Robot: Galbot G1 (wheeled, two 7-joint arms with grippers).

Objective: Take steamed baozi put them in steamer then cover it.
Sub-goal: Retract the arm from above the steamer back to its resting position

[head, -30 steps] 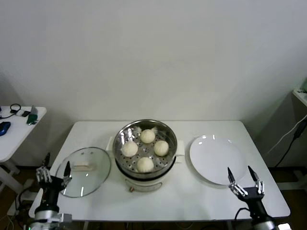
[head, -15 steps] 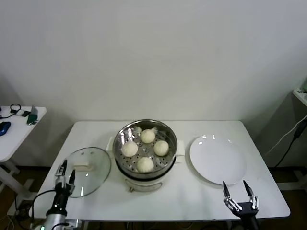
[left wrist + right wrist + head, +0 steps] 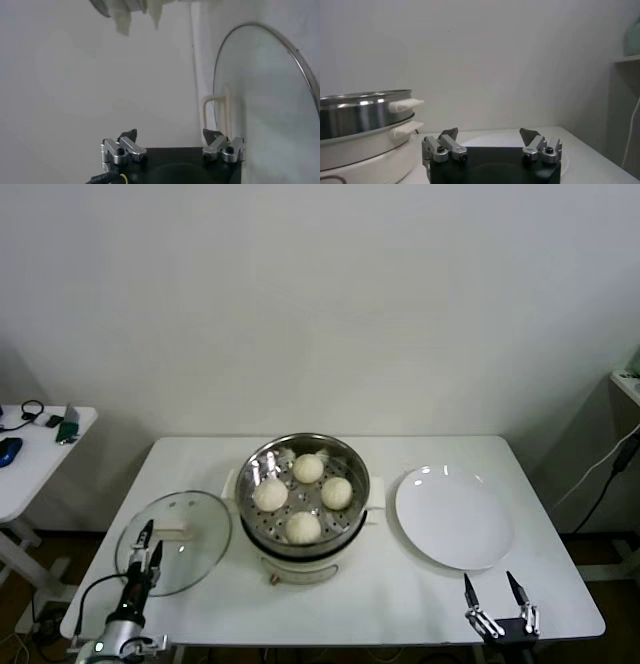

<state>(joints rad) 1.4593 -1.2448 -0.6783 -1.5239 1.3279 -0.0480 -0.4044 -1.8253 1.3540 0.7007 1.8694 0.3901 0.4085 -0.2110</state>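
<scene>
Buns (image 3: 304,496), four of them, sit in the shiny steamer (image 3: 303,484) in the middle of my head view. I see the glass lid (image 3: 175,541) lying flat on the white table (image 3: 350,584) at lower left, beside the steamer. My left claw (image 3: 148,542) hangs over the lid, fingers spread and holding nothing. My right claw (image 3: 497,600) is at lower right, open too, near the white plate (image 3: 453,517). Only the left wrist view shows the lid's cream handle (image 3: 215,112) close up.

White table (image 3: 430,459) carries: steamer (image 3: 303,502) on cream cooker base at centre; glass cover (image 3: 176,540) flat just to its left; white plate (image 3: 453,517) to its right.
</scene>
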